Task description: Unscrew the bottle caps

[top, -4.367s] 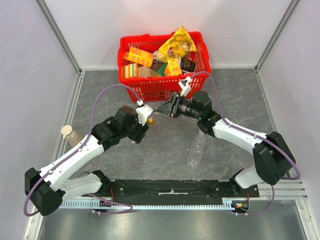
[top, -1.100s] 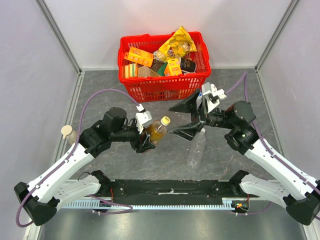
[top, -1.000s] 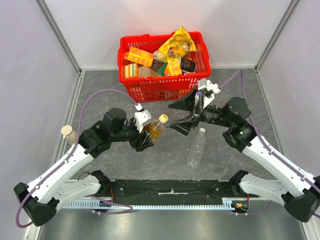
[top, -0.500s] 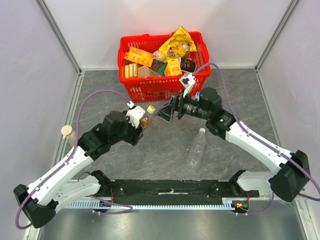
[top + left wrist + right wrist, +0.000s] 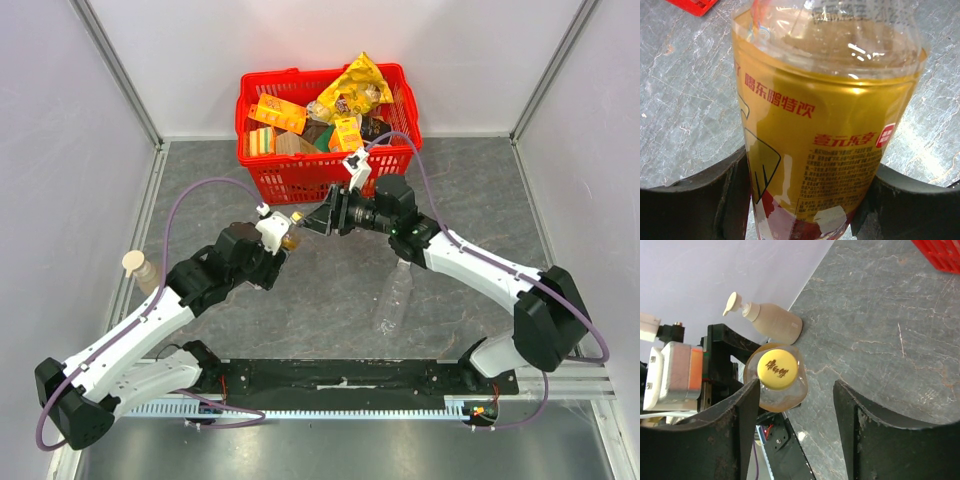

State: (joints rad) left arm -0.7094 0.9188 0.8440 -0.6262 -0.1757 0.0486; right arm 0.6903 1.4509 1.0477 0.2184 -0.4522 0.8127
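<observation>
My left gripper (image 5: 281, 238) is shut on an amber tea bottle (image 5: 825, 125) with a yellow label and holds it above the table, its neck tilted toward the basket. The bottle's yellow cap (image 5: 777, 370) (image 5: 297, 218) faces my right gripper (image 5: 796, 385) (image 5: 323, 218). That gripper is open, and the cap sits just beyond its tips, close to the left finger (image 5: 747, 410). A clear bottle (image 5: 392, 298) lies on the table, its cap end at my right forearm. I see no blue cap.
A red basket (image 5: 330, 172) full of packaged goods stands at the back, just behind both grippers. A brownish bottle with a wide beige cap (image 5: 133, 262) stands at the left wall and also shows in the right wrist view (image 5: 772, 322). Walls enclose three sides.
My right gripper has swung left, from over the clear bottle to right in front of the yellow cap. My left gripper has carried the tea bottle back and left, toward the basket.
</observation>
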